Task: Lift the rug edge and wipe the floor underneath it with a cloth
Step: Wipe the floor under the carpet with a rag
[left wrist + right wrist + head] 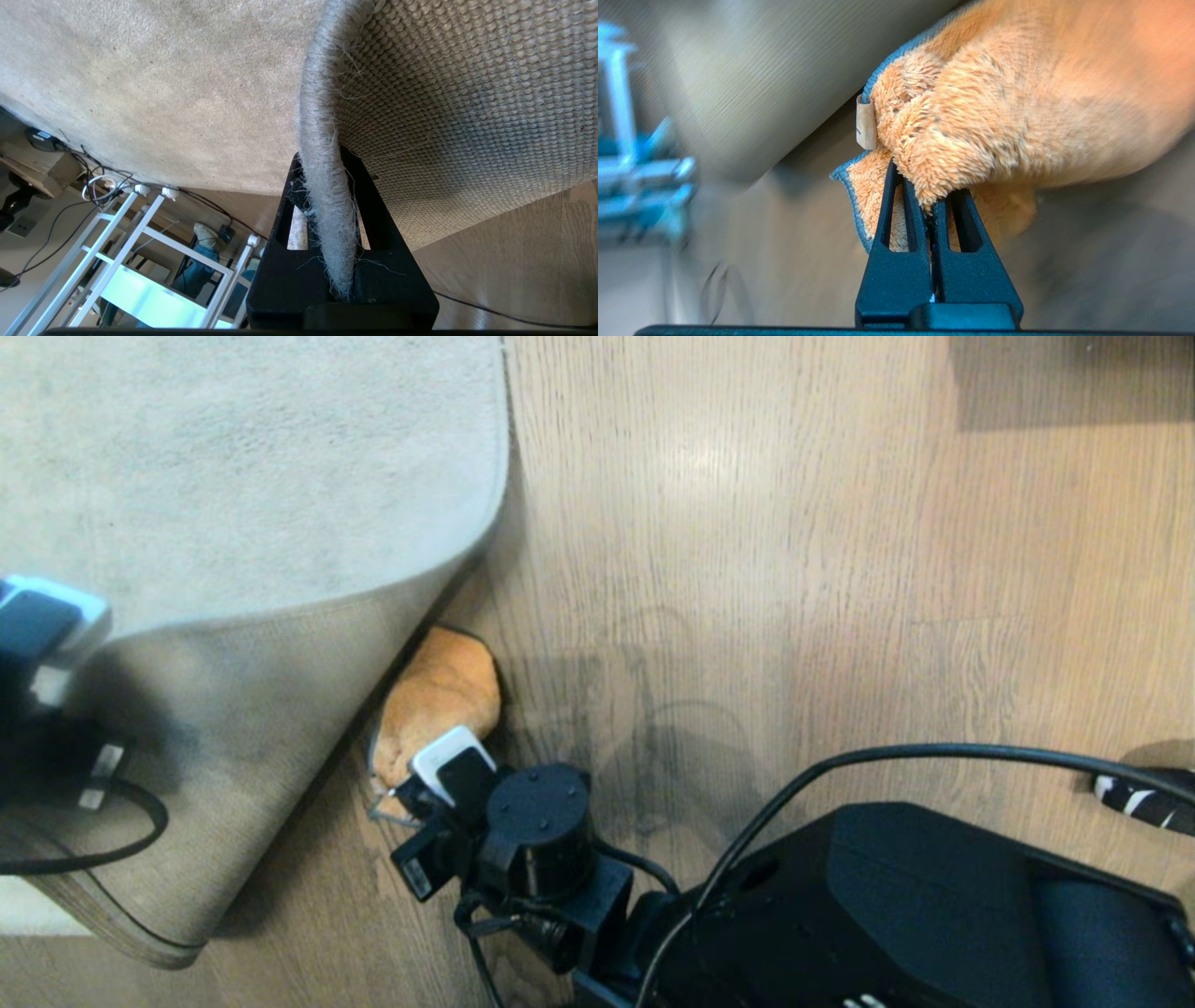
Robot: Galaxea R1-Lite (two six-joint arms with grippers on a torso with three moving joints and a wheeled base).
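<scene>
Rug edge [327, 186] is pinched between the closed jaws of the left gripper [327, 261], which holds it lifted clear of the floor [794, 569]; the corner is folded back so the woven tan backing [243, 709] faces up, pile side beneath. In the head view the left gripper [56, 728] sits at the far left over the folded flap, fingers not visible there. Right gripper [931, 219] has its jaws clamped tight on a bunched fold of the cloth [994, 116], grey trim showing at one side. The cloth [439, 695] lies on the floor right at the fold line, its far end just beside the raised rug, the rest out on bare planks. Right gripper [411, 784] is low at the cloth's near end, arm reaching in from the robot's body. A black cable [934, 751] arcs over the floor at right.
</scene>
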